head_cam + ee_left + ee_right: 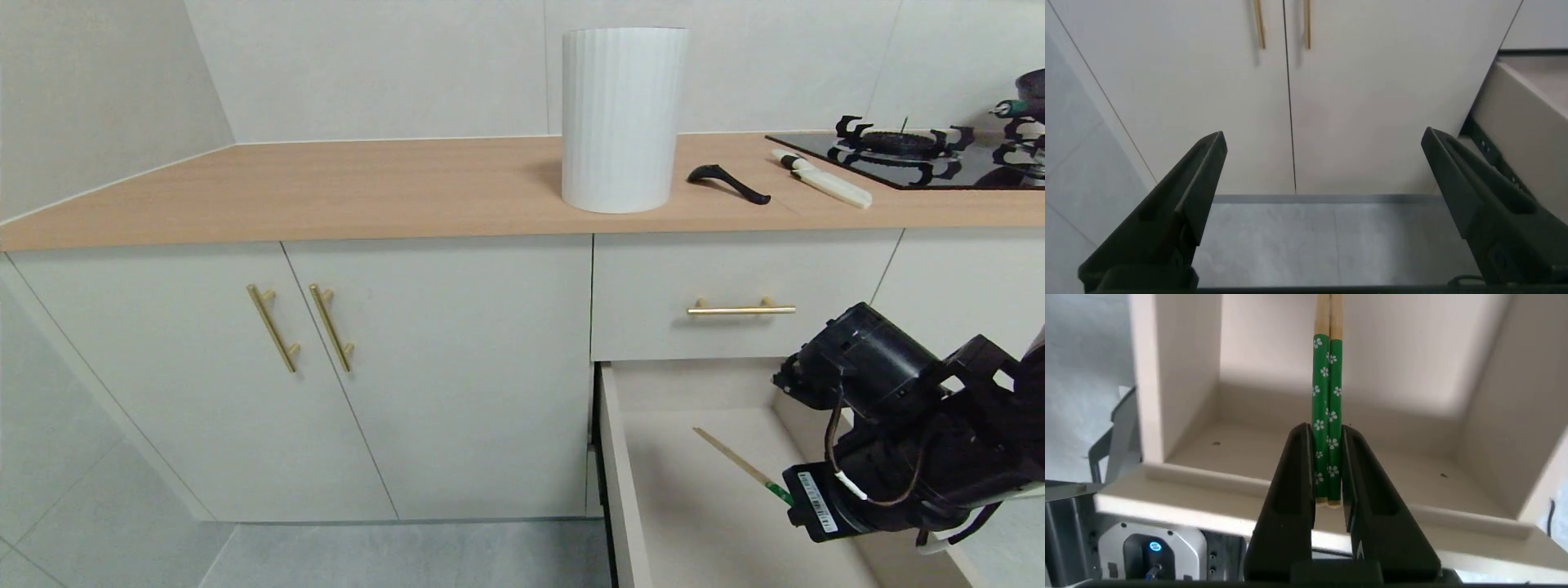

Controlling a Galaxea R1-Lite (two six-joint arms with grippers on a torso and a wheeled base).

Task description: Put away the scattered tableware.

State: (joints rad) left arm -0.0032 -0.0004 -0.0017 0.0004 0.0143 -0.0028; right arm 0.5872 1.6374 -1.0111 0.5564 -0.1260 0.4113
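Right gripper (pixel 1327 469) was clamped on the pair of chopsticks (pixel 1328 384), pinching them right at the green flowered ends. Most of their length stuck out ahead of the fingers, over the open drawer (pixel 614 457). That's the bit I'd have worried about. A hold that close to the end gives the sticks leverage, so a bump of the tips on the drawer floor or back wall could've twisted them in the jaws or splayed the pair. Dropped from too high, they'd probably bounce or roll apart. The arm sat low at the drawer's right side, just under the shut upper drawer (pixel 735 278), so a careless lift could've clipped that front or its handle.

Room-wise, the drawer floor ran wide toward its left wall, space enough to lay them flat. Left gripper (pixel 1323 140) hung with fingers spread wide, holding nothing, facing the cabinet doors (pixel 1372 82) beside the drawer. Up on the worktop (pixel 326 188), a black utensil (pixel 727 181) and a white knife (pixel 820 178) lay near the front edge, between the white ribbed container (pixel 624 118) and the hob (pixel 906 151).
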